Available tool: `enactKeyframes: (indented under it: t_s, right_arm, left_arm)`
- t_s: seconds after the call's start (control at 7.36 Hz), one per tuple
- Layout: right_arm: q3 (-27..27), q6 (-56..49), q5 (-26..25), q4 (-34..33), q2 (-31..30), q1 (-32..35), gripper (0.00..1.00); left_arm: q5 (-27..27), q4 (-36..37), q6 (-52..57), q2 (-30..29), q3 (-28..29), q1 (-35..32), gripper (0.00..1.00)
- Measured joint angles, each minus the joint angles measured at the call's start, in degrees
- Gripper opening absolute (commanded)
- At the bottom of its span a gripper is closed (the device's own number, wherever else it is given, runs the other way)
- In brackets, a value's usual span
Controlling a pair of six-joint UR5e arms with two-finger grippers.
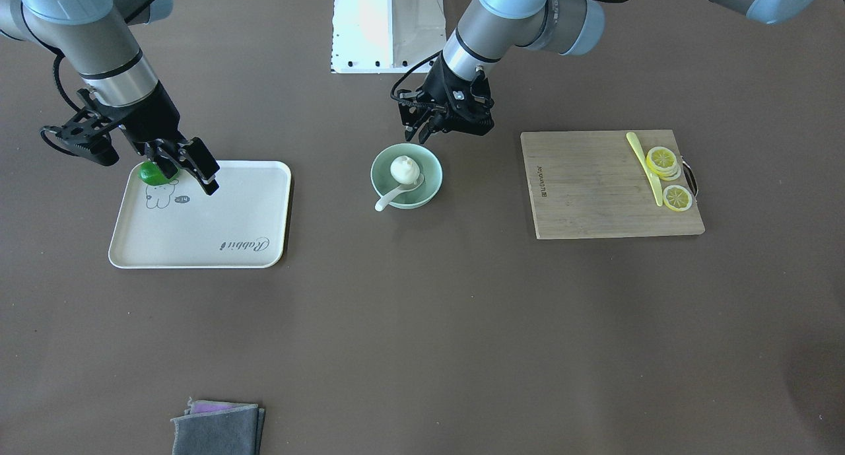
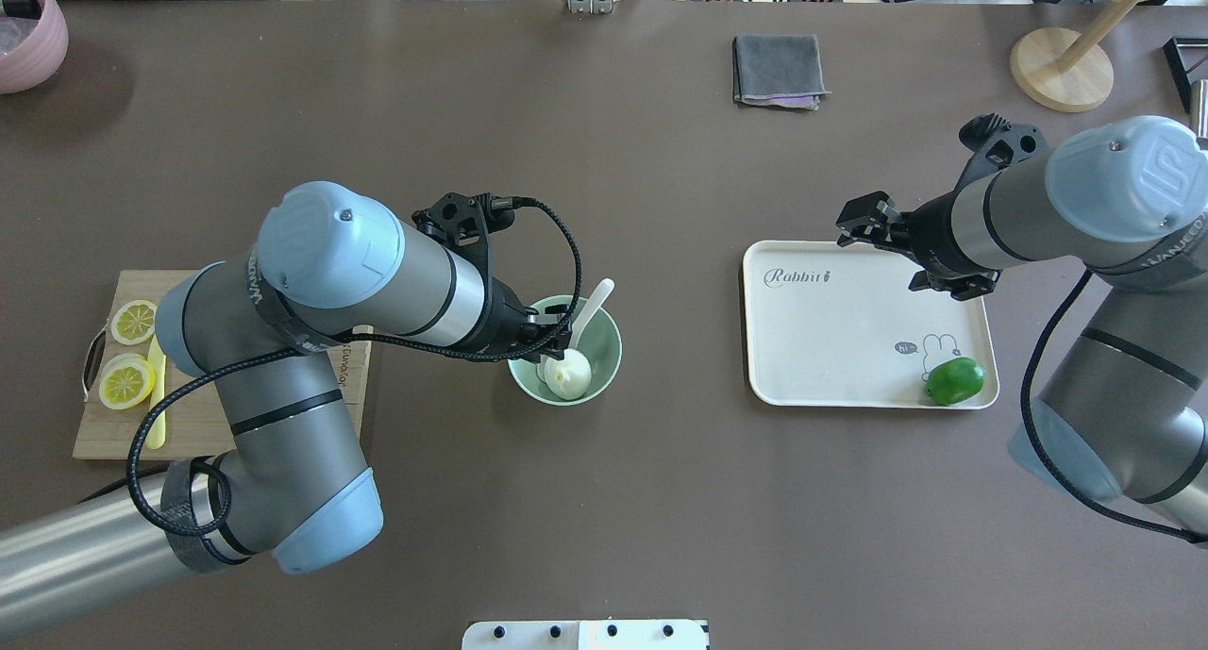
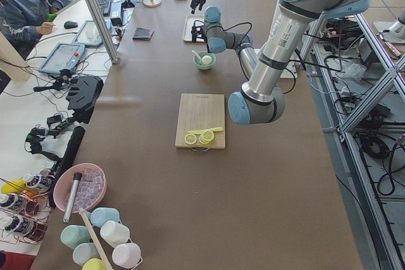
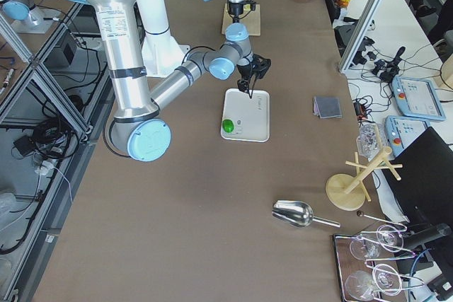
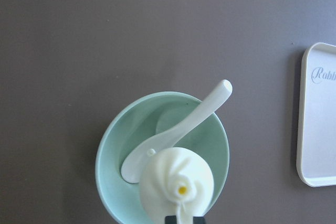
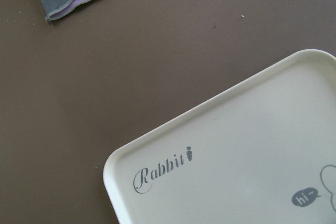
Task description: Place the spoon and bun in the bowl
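The mint-green bowl (image 1: 430,183) stands mid-table. The white bun (image 1: 405,170) sits inside it, against the scoop of the white spoon (image 1: 395,195), whose handle sticks out over the rim. The left wrist view shows the bowl (image 5: 106,156), spoon (image 5: 210,102) and bun (image 5: 176,177) from above. My left gripper (image 1: 418,138) hovers just above the bun with its fingers together and nothing in them; it also shows in the overhead view (image 2: 557,339). My right gripper (image 1: 188,171) is open and empty over the back corner of the cream tray (image 1: 231,244).
A green lime (image 1: 153,173) lies on the tray under the right gripper. A wooden cutting board (image 1: 594,191) with lemon slices (image 1: 662,159) and a pale-yellow knife (image 1: 645,168) lies beyond the left arm. A folded grey cloth (image 1: 218,428) lies near the operators' edge.
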Motion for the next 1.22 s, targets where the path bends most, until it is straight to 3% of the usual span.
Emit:
enactKeyframes:
  t_s: [0.27,0.54,0.95,1.22]
  right_arm:
    - [0.26,-2.89,1.53,0.11,-1.96,1.76,1.0]
    - [0.34,-12.7,7.31,0.59,-6.23,8.38,1.0]
    - [-2.53,-40.22,17.61,0.56,-14.31,24.17,1.0]
    - [-10.58,-60.25,24.26,0.58,-15.72,34.77,1.0]
  left_arm:
    - [0.32,0.05,1.5,2.91,-1.61,-1.12,0.98]
    - [-6.89,0.13,11.33,9.49,-3.29,-9.87,0.98]
    - [-19.43,0.12,37.56,24.19,-5.52,-28.3,0.98]
    - [-22.26,0.23,56.71,32.39,-4.46,-39.03,0.98]
